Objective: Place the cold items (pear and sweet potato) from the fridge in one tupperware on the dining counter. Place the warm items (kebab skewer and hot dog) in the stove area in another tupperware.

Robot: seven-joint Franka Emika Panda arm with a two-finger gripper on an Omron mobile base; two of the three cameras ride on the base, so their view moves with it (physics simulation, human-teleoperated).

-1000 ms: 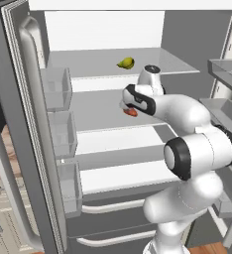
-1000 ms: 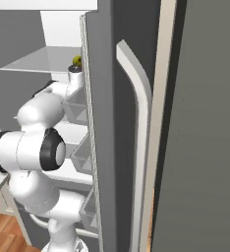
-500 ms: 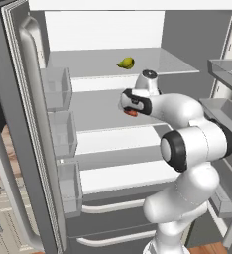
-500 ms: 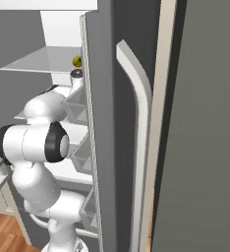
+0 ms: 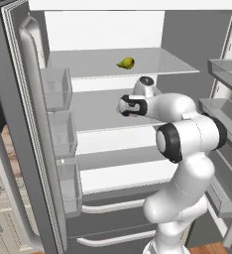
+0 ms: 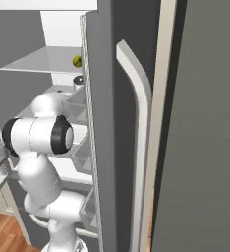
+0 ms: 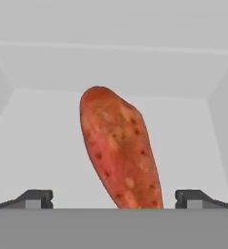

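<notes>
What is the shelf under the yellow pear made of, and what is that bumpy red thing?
The shelf looks like pale frosted glass or clear plastic: smooth, thin-edged, slightly see-through. The red thing is a sweet potato: matte reddish-orange skin with darker spots, like a real vegetable. The pear looks smooth and yellow-green. It is all rendered, so this is a guess.

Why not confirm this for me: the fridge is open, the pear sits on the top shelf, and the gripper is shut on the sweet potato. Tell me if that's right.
One thing is wrong: the gripper is open, not shut on the sweet potato. The hand view shows its fingertips spread wide on either side of the potato, not touching it. The rest holds: the fridge is open and the pear sits on the top shelf.
</notes>
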